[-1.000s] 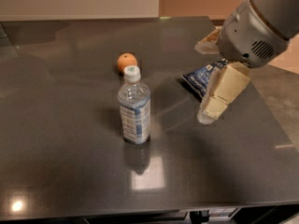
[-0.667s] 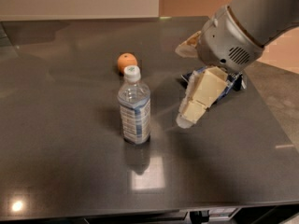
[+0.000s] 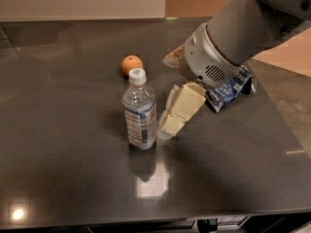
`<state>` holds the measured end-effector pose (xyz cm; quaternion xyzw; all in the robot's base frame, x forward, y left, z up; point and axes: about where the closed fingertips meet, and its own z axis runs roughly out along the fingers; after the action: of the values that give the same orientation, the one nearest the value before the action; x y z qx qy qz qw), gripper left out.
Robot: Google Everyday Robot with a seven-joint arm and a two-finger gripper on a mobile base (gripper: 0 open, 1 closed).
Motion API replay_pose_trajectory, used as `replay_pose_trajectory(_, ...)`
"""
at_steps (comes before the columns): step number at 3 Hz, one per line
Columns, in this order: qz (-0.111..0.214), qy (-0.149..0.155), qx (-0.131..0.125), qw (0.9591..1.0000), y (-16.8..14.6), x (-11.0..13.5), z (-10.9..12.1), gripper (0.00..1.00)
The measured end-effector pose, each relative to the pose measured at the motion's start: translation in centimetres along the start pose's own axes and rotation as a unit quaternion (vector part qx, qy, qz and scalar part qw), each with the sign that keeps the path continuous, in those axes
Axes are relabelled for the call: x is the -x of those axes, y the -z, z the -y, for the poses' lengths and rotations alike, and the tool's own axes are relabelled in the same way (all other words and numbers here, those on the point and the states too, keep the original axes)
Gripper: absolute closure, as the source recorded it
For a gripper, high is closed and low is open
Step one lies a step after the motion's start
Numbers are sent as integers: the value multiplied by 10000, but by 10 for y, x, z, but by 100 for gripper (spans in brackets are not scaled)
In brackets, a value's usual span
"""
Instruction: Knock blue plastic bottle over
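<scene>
Camera view, one item of concern.

Item: blue plastic bottle point(image 3: 140, 115). Upright, white cap on, standing near the middle of the dark table point(image 3: 73, 178).

Tool: gripper point(image 3: 167, 129). Angled down from the upper right, tip at the bottle's right side, just beside the label. Whether it touches cannot be told. Fingers are fully open, holding nothing.

Others: orange point(image 3: 132, 63) behind the bottle, apart from it. Snack bag point(image 3: 228, 89) to the right, partly under the arm.

Risks, as judged:
- The tip sits high on the bottle, so a push there may tip it rather than slide it along the smooth tabletop.
- A glancing push may let the round body slip off the tip and stay standing.
- Once toppled, the bottle may roll towards the left edge.
</scene>
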<state>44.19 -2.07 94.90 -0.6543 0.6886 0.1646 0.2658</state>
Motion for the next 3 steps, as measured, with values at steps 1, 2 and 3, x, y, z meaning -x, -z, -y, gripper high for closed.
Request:
replay_pose_trajectory(1,171,-82,26,9998,-12,6,0,0)
replay_pose_trajectory(2,381,-134,19,9992,-17,11,-2,0)
replay_pose_trajectory(3,552,-126,41,9984,-24,16,-5,0)
